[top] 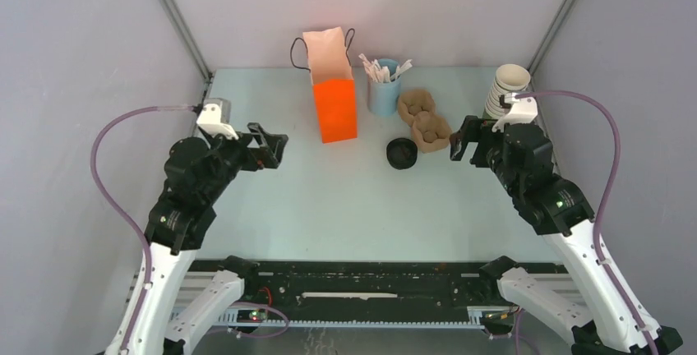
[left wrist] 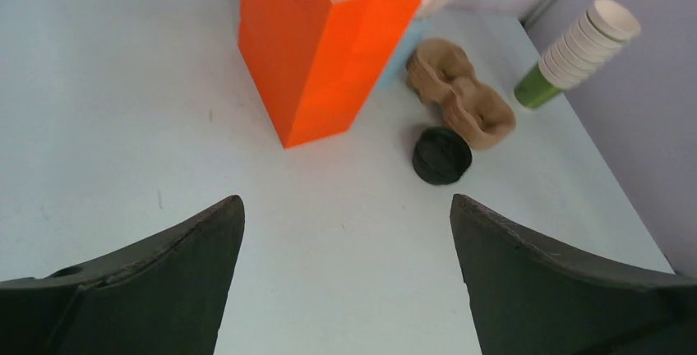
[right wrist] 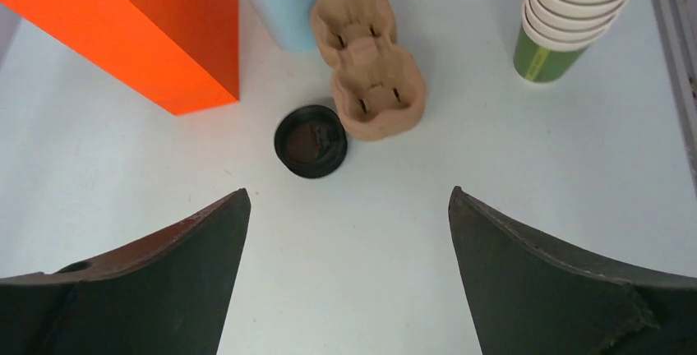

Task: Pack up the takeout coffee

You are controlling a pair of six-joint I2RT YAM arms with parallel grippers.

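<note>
Bright, even light; soft shadows.

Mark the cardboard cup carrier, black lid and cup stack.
cardboard cup carrier (right wrist: 367, 59), right wrist view, middle waist.
black lid (right wrist: 311, 141), right wrist view, centre.
cup stack (right wrist: 575, 18), right wrist view, cream rims.

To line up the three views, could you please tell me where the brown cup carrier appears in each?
Top external: cup carrier upper right of centre.
Left wrist: cup carrier upper right.
Right wrist: cup carrier top centre.
Shared landmark: orange bag, left of it everywhere.
</note>
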